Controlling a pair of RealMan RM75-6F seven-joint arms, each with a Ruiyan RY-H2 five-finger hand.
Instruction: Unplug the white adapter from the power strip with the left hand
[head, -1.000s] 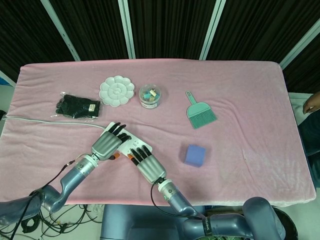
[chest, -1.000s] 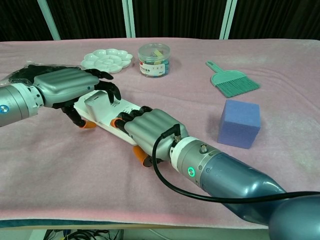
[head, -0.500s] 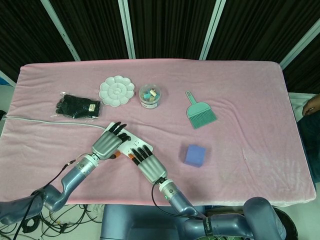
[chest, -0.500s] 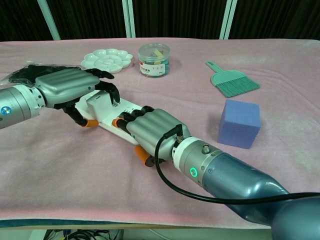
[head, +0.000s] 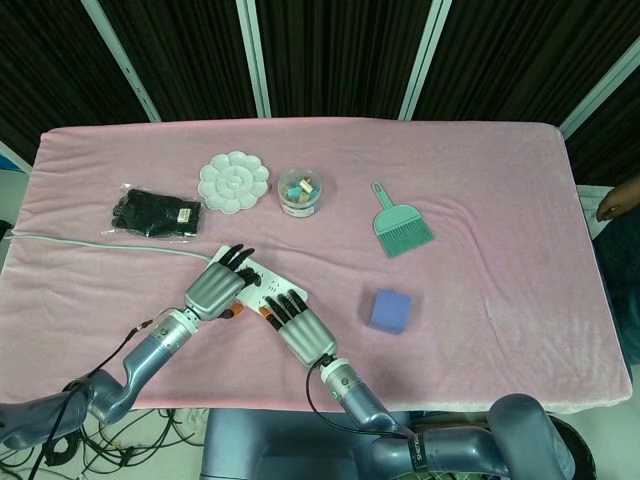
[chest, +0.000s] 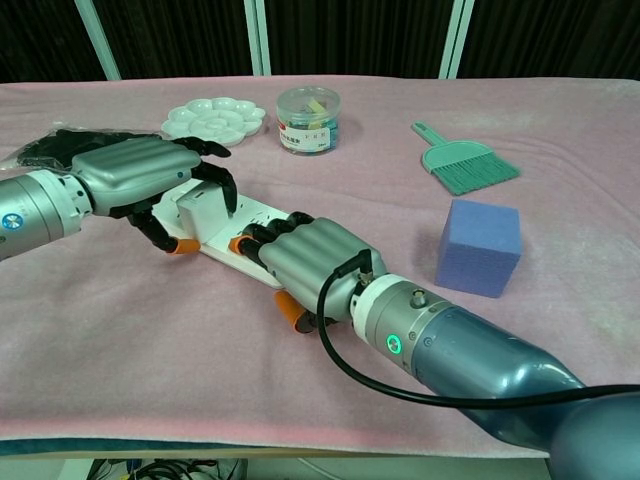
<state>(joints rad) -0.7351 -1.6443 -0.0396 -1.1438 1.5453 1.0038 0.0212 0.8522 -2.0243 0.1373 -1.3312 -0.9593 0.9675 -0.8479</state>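
Adapter (chest: 193, 212) now sits between the fingers of my left hand (chest: 130, 172), still plugged into the power strip (chest: 250, 228) that my right hand (chest: 305, 262) keeps pressing down, and it's not free yet

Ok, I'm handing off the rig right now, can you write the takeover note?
Left hand: fingers curled around the white adapter, which sits in the power strip.
Right hand: resting palm-down on the strip's near end, pinning it to the pink cloth.
Done: both hands placed.
Left: pull the adapter up and out with the left hand while the right holds the strip down.
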